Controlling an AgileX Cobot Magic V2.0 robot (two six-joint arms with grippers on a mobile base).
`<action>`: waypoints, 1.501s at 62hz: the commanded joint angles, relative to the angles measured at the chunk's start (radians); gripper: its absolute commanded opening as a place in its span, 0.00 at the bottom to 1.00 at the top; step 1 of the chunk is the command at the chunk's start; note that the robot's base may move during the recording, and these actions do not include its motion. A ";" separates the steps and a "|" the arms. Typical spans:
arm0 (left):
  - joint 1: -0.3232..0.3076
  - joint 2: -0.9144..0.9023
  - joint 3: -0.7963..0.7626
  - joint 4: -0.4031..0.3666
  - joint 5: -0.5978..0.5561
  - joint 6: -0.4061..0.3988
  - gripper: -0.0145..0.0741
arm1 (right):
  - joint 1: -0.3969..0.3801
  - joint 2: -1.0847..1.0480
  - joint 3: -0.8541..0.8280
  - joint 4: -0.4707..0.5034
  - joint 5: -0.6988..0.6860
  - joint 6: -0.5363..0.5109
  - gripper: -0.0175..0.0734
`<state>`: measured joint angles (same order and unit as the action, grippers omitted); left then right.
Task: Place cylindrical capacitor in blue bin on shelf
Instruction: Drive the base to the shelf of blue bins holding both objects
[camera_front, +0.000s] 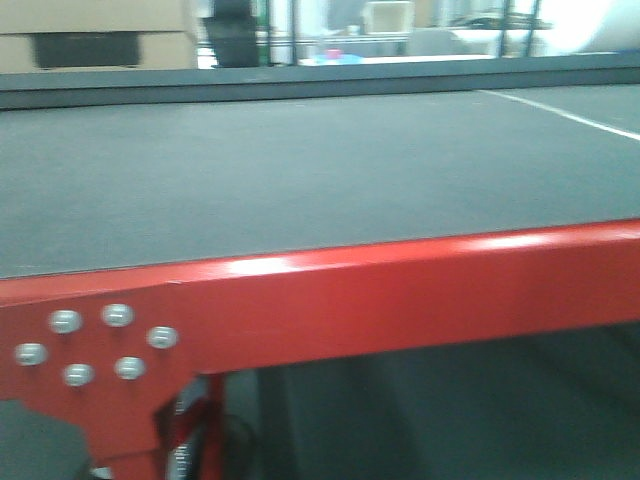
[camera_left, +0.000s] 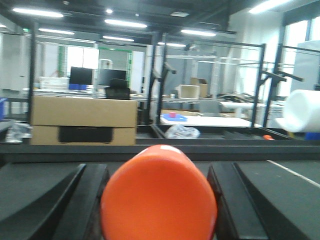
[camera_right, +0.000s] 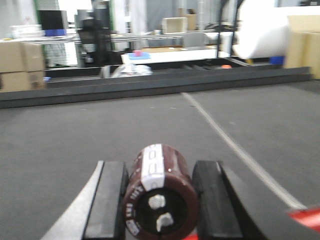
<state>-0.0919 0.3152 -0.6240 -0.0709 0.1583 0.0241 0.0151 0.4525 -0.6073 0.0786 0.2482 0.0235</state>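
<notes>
**Cylindrical capacitor (camera_right: 160, 197) pinched between the right fingers (camera_right: 112, 200), no shelf in sight**
The right fingers close on the capacitor's smooth brown sleeve, with its terminal end facing back toward the wrist and the black worktop (camera_right: 75, 130) stretching ahead of them. The left fingers (camera_left: 82, 210) grip an orange cylinder (camera_left: 159, 195) the same way. A round sleeve gives the pads only thin lines of contact, so a jolt in transit could likely roll it loose. Neither the blue bin nor the shelf is visible, so a misjudged drop, or releasing the orange cylinder instead, is the other risk.
</notes>
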 joint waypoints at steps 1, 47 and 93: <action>-0.005 -0.003 -0.002 0.002 -0.019 0.000 0.04 | -0.003 -0.006 0.002 -0.002 -0.024 -0.007 0.01; -0.005 -0.003 -0.002 0.002 -0.019 0.000 0.04 | -0.003 -0.006 0.002 -0.002 -0.024 -0.007 0.01; -0.005 -0.003 -0.002 0.002 -0.019 0.000 0.04 | -0.003 -0.006 0.002 -0.002 -0.024 -0.007 0.01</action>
<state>-0.0919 0.3152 -0.6240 -0.0709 0.1583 0.0241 0.0151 0.4525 -0.6073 0.0786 0.2482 0.0235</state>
